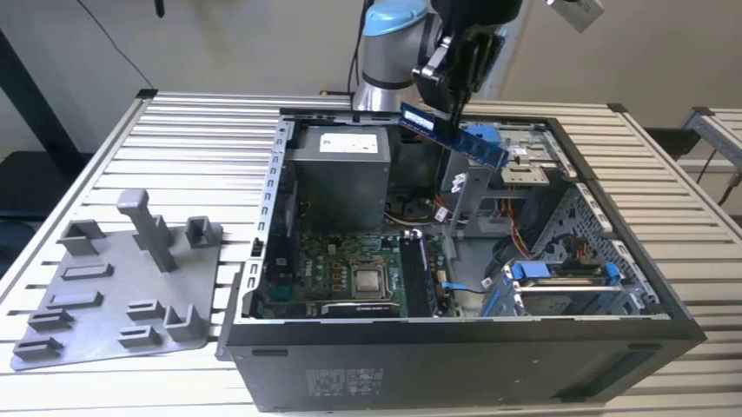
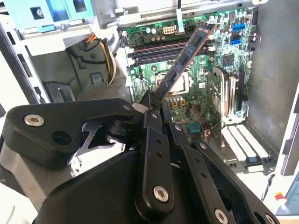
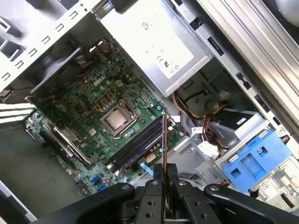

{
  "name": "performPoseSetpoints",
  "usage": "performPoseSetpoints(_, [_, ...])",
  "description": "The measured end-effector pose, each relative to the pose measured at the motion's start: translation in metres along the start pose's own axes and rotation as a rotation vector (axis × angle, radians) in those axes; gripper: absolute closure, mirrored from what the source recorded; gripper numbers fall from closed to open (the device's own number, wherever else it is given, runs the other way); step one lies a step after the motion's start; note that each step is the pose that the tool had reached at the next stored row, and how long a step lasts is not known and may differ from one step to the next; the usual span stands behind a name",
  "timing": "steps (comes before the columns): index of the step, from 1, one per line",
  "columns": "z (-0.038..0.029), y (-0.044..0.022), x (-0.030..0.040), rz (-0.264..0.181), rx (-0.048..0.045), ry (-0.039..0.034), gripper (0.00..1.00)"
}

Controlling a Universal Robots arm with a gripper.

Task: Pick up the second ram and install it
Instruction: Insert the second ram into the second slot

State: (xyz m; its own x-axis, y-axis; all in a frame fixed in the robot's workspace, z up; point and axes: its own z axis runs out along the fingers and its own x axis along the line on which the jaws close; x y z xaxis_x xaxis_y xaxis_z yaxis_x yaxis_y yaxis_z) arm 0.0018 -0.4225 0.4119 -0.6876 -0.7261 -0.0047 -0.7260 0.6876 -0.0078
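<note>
End effector [image 1: 450, 108] clamped on second ram [image 1: 481, 146], stick tilted in air above open PC case [image 1: 464, 360], over mobo [image 1: 336, 261]; grey tray [image 1: 110, 300] apart.

Arm [image 1: 388, 52]: grey with a blue joint cap, standing at the table's back edge.
Pincer [image 1: 454, 109]: black, pointing downward, held in the air.
Fingers [image 3: 173, 173]: pinched together, clamping the second ram [image 1: 481, 146].

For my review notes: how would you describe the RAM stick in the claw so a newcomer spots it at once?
Start at the open black computer case on the slatted table. Over its opening the claw pinches the second ram, a thin, long blue board held tilted. Alone among the parts, it hangs above the green motherboard.
</note>
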Motion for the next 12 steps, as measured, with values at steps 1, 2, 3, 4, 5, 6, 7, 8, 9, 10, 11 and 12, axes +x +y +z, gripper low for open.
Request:
performPoseSetpoints(1, [0.0001,0.0000,0.0000,0.014,0.0001,0.0001,0.86])
performPoseSetpoints(2, [0.0001,0.0000,0.0000,0.028,0.0002,0.0003,0.86])
performPoseSetpoints(3, [0.0001,0.0000,0.0000,0.041,0.0002,0.0004,0.86])
performPoseSetpoints(4, [0.0002,0.0000,0.0000,0.056,0.0003,0.0005,0.86])
performPoseSetpoints(5, [0.0003,0.0000,0.0000,0.070,0.0003,0.0005,0.86])
performPoseSetpoints(6, [0.0003,0.0000,0.0000,0.083,0.0004,0.0007,0.86])
performPoseSetpoints(7, [0.0004,0.0000,0.0000,0.097,0.0004,0.0007,0.86])
performPoseSetpoints(8, [0.0004,0.0000,0.0000,0.111,0.0005,0.0009,0.86])
performPoseSetpoints(9, [0.0005,0.0000,0.0000,0.126,0.0006,0.0009,0.86])
performPoseSetpoints(10, [0.0006,0.0000,0.0000,0.141,0.0007,0.0011,0.86])
performPoseSetpoints(11, [0.0007,0.0000,0.0000,0.155,0.0008,0.0012,0.86])
performPoseSetpoints(12, [0.0008,0.0000,0.0000,0.170,0.0008,0.0014,0.86])
